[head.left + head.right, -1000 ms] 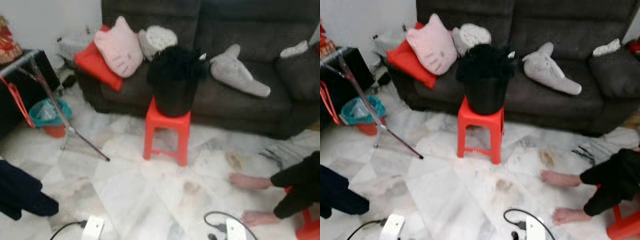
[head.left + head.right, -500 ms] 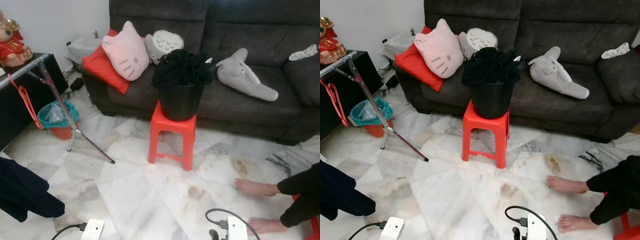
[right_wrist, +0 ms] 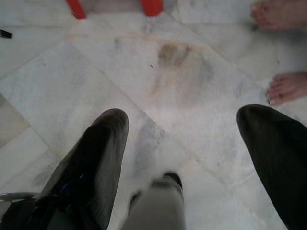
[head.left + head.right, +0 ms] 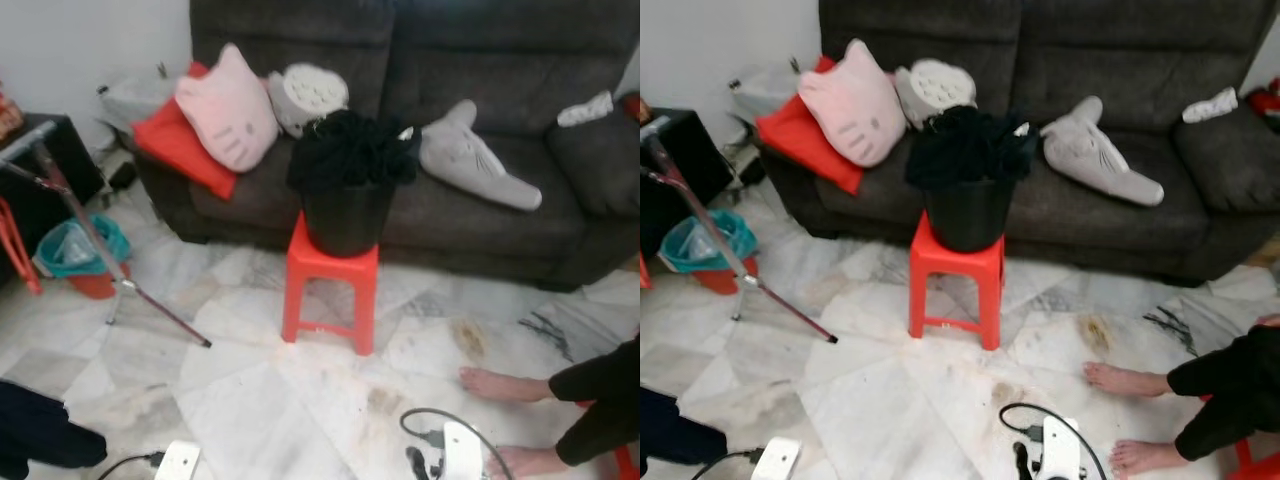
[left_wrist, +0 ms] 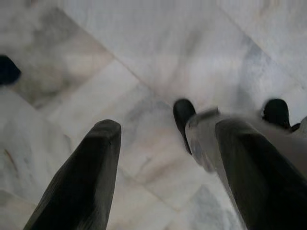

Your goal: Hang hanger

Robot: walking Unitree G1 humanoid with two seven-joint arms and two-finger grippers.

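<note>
Clothes (image 4: 352, 150) sit in a dark heap on top of a black bucket (image 4: 346, 218), and the bucket stands on a red stool (image 4: 330, 295) just in front of the grey sofa (image 4: 500, 60). A pink cat pillow (image 4: 228, 108), a red cushion (image 4: 172, 142) and a grey soft toy (image 4: 470, 155) lie on the sofa. A metal stand (image 4: 85, 235) leans at the robot's left, near a teal bin (image 4: 70, 245). No hanger can be made out for sure; it may be in the black heap, but that is too dark to tell.

The left pincer (image 5: 163, 139) hangs over the marble floor (image 4: 260, 390) with its two fingers wide apart and nothing between them. The right pincer (image 3: 184, 139) is also spread wide and holds nothing. A person's bare feet (image 3: 288, 86) rest on the floor close to it.

The step now looks like walking up to the bucket. To do it well, the robot should go slowly, stay away from the feet, and stop close enough to reach the heap.
</note>
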